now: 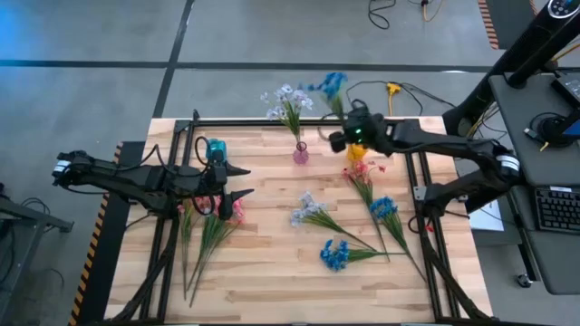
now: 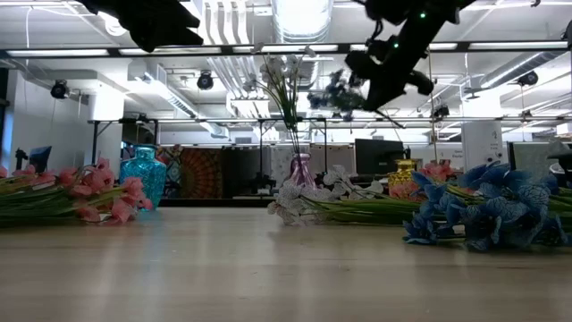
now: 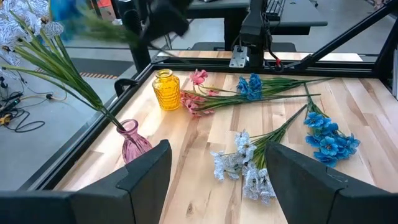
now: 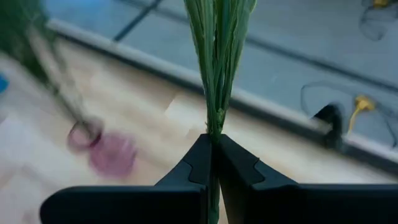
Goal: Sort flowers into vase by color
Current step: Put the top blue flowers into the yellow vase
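My right gripper (image 1: 343, 127) is high over the table's far edge, above the yellow vase (image 1: 356, 152), and is shut on a blue flower spray (image 1: 333, 84). A pink vase (image 1: 300, 154) holds a lavender-white spray (image 1: 288, 100) by its stems. A teal vase (image 1: 216, 149) stands at the far left. My left gripper (image 1: 243, 181) is open and empty beside it, above pink sprays (image 1: 213, 226) that lie flat. A lavender-white spray (image 1: 308, 213), two blue sprays (image 1: 382, 208) (image 1: 335, 254) and a pink spray (image 1: 362, 172) also lie flat on the table. My right gripper pinches the blue spray's green stem (image 4: 214, 127) between its two fingers, just below where the leaves fan out. The fingers lie across the stem. The spray is lifted clear of the table, with its blossoms (image 2: 335, 89) beyond the gripper.
A black frame rail (image 1: 272, 124) runs along the table's far edge behind the vases. The bare wood in the table's near half (image 1: 272, 281) has free room. Desks and cables lie beyond the right and far edges.
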